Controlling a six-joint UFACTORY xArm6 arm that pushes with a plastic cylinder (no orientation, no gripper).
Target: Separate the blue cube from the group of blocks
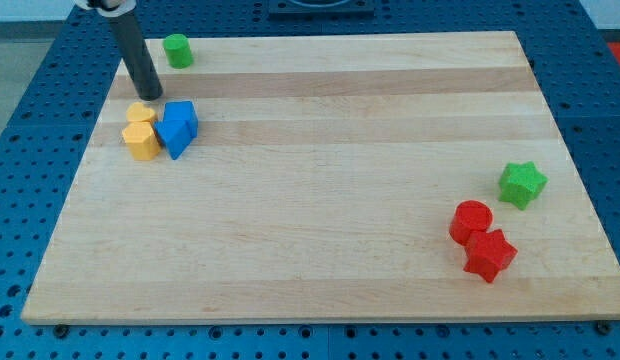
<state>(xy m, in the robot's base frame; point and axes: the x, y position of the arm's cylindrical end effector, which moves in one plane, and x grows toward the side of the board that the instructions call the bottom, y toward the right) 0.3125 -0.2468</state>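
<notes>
The blue cube (177, 128) sits near the desk's (310, 220) upper-left corner in the view, touching a blue triangle, with two yellow blocks (141, 132) on its left. My tip (150, 97) rests just above this cluster, beside the upper yellow block. The end effector is a plain rod with no jaws to part or close.

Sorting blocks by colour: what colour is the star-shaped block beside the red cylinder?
Red: the star block touches the red cylinder, in the camera view.

Blue cube (177, 128), blue triangle, two yellow blocks (142, 132), two green (177, 50), two red (471, 221); pale striped wooden board (320, 200).
</notes>
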